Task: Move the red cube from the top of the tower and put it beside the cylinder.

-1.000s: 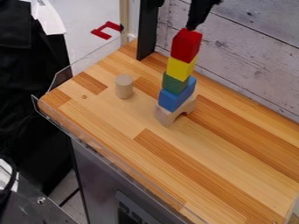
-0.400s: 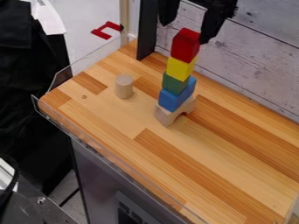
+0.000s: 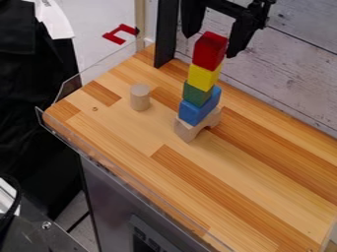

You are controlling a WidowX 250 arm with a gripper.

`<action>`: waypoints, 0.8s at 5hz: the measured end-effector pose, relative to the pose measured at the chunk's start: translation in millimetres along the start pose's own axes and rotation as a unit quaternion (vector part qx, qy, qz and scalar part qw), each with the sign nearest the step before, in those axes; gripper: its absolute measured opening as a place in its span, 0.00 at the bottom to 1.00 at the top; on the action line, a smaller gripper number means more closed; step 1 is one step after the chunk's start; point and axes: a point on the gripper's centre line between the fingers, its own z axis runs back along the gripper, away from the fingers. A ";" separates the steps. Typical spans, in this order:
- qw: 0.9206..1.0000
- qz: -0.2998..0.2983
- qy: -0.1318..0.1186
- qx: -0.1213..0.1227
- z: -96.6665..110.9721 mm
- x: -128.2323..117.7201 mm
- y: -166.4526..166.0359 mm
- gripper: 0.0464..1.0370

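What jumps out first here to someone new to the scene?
The stacked tower: red cube on top, then yellow, green and blue blocks, on a pale wooden arch. Next, the black gripper at the top edge, its open fingers on either side of the red cube. Then the pale wooden cylinder, upright left of the tower in the picture.

From fairly near above, one camera slants down across the counter (image 3: 243, 192) toward the plank wall (image 3: 289, 74)

Open pincer (image 3: 212, 45) around red cube (image 3: 210, 50), cylinder (image 3: 140, 97) apart
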 end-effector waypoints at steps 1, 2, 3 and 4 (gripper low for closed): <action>1.000 0.003 0.015 -0.003 -11.4 2.6 1.2 0.96; 1.000 0.010 0.022 -0.011 -18.9 6.9 4.8 0.93; 0.999 0.024 0.018 -0.021 -24.1 11.3 9.7 0.65; 0.999 0.035 0.021 -0.025 -27.2 12.2 15.8 0.53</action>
